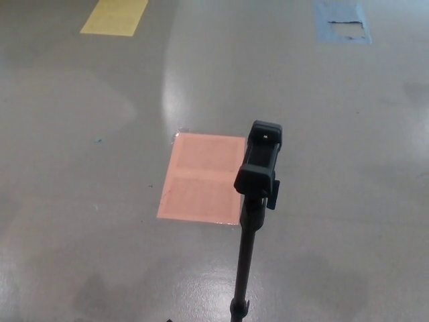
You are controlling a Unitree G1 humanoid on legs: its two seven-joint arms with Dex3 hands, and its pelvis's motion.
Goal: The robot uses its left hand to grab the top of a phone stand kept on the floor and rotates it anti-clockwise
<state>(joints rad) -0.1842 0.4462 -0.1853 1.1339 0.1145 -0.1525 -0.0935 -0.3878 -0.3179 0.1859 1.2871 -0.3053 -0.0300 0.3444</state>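
Only the phone stand (258,168) stands upright; neither hand shows.

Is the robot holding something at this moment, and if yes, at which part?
Nothing is held. No hand is in view, and the phone stand stands alone on the floor.

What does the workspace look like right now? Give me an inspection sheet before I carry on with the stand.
Surface: grey glossy floor with glare patches.
Job's things: black phone stand upright on its pole; its clamp head is empty, nothing touching it.
Clutter: nothing seen loose on the floor.
Hands: neither the left nor the right hand is in view.
Cables: nothing seen.
Surroundings: pink floor marking behind the stand, partly hidden by the clamp; yellow marking at top left; blue marking, worn in the middle, at top right; a small teal speck on the left.
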